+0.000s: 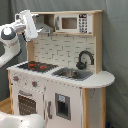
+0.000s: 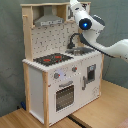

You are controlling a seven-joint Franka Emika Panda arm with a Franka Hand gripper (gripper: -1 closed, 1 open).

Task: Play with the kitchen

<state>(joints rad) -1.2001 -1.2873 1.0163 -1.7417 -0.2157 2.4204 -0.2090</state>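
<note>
1. The kitchen (image 1: 60, 75) stands on wooden tabletops in front of a grey curtain (image 1: 117, 50). It fills most of both exterior views, with its front turned toward the first exterior view's left and toward the second exterior view's right.
2. Its body is white with light-wood edges. The back panel (image 2: 47, 40) is white and patterned like brick tiles.
3. The grey hood (image 2: 49, 20) hangs under the top shelf, above the hob (image 2: 51, 59), which is black with red rings.
4. Beside the hob lies the sink (image 1: 72, 73), with a black curved faucet (image 1: 86, 57) rising behind it.
5. A microwave (image 1: 72, 23) with a dark window sits in the upper shelf in the first exterior view.
6. Below the worktop, knobs (image 2: 64, 75) line the front, over an oven door (image 2: 65, 96) with a dark window. A second door carries a dark panel (image 1: 63, 106).
7. The arm (image 2: 107, 42) reaches in from the second exterior view's right, and from the first exterior view's left.
8. The end effector (image 1: 36, 31) is up at the kitchen's top, just beside the hood. Its fingers are apart.
9. Wooden tabletops show under the kitchen in the second exterior view.
</note>
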